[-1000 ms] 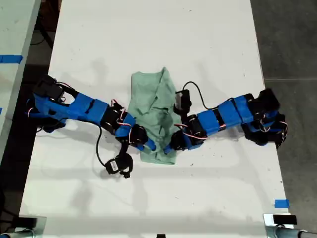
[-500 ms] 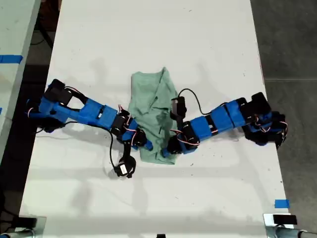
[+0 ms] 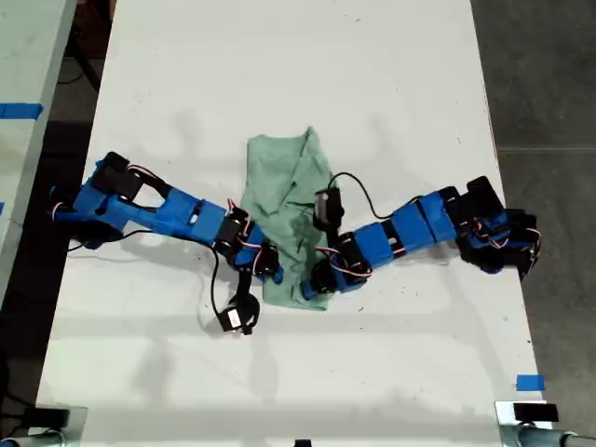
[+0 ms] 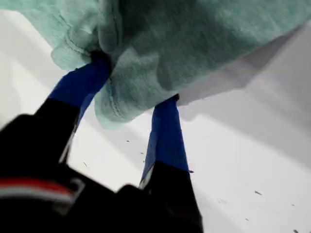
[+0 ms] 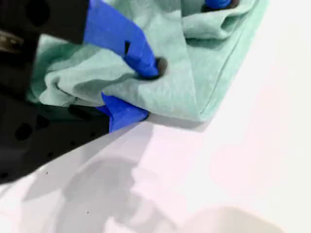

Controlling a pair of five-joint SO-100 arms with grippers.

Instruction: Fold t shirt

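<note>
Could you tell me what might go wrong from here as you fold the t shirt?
1. My first end effector has only a bunched hem of the t shirt at its spread fingertips, so the cloth could slip out on lifting.
2. My second end effector is closing on a thick fold near a corner; pulling may drag several layers and add wrinkles.
3. In the exterior view both arms meet at one end of the shirt, so they could collide.
</note>
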